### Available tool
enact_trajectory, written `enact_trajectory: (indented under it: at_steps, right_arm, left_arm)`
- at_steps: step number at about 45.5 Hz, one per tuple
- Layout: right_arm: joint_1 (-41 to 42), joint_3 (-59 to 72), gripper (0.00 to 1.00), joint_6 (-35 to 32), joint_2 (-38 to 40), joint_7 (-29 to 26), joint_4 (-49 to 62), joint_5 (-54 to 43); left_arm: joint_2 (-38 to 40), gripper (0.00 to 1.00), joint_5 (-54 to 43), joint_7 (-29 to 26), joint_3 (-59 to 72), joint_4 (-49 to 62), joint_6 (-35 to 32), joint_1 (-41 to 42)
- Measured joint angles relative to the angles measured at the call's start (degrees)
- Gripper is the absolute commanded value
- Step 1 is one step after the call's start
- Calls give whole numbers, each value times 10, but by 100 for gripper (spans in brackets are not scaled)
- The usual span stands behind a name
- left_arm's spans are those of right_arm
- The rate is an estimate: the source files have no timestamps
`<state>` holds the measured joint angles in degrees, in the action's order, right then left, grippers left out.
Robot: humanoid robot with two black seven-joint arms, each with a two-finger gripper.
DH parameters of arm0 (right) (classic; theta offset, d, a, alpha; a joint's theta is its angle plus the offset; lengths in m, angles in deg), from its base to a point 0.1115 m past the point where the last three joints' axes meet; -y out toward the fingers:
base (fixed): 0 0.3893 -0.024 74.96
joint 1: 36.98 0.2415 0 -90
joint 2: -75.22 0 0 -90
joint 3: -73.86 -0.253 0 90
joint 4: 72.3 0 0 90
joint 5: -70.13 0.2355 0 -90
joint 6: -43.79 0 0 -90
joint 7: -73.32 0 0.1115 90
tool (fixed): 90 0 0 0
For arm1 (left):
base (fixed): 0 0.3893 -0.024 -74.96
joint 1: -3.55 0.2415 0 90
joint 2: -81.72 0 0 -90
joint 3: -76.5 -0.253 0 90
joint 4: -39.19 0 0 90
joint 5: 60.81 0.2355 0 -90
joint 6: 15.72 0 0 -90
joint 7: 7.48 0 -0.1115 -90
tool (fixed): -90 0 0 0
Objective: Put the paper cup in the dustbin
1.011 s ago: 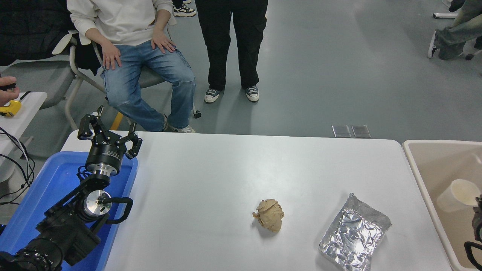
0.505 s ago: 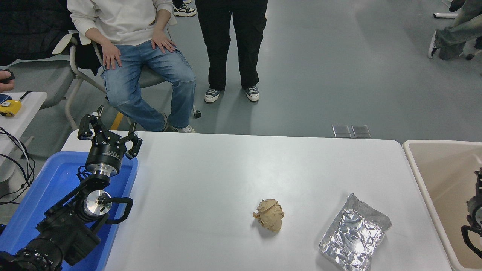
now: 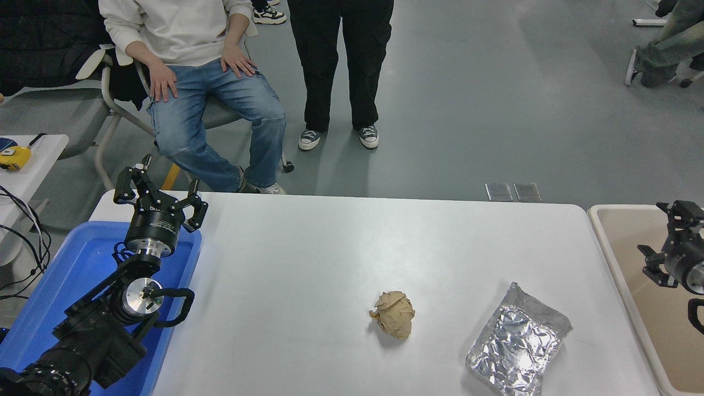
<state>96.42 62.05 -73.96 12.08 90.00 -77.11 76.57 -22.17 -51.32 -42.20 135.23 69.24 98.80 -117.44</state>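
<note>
The beige dustbin [image 3: 610, 242] stands at the table's right end, cut off by the picture's edge. My right gripper [image 3: 664, 240] comes in from the right edge and hangs over the dustbin's far part, open with nothing between its fingers. The paper cup does not show; it is hidden or out of view. My left gripper [image 3: 160, 191] is parked open at the lower left, above the blue tray's far end.
A crumpled brown paper ball [image 3: 394, 320] and a silver foil bag [image 3: 517, 341] lie on the white table [image 3: 341, 247]. A blue tray [image 3: 66, 280] sits at the left. One person sits and another stands beyond the far edge.
My right gripper rose from low at the right edge and moved up and left over the dustbin. The paper cup, seen lying in the dustbin a second ago, no longer shows.
</note>
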Motion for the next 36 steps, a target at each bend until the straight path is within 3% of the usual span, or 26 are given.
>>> enact_trajectory:
  at_steps: [22,36]
  right_arm:
    - [38,-16,100,-26,31,-1,-41,1]
    - [48,-56,100,0,60,-1,-168,2]
  left_arm:
    - [0,100,0,0,0,0,0,0]
    - [0,100,0,0,0,0,0,0]
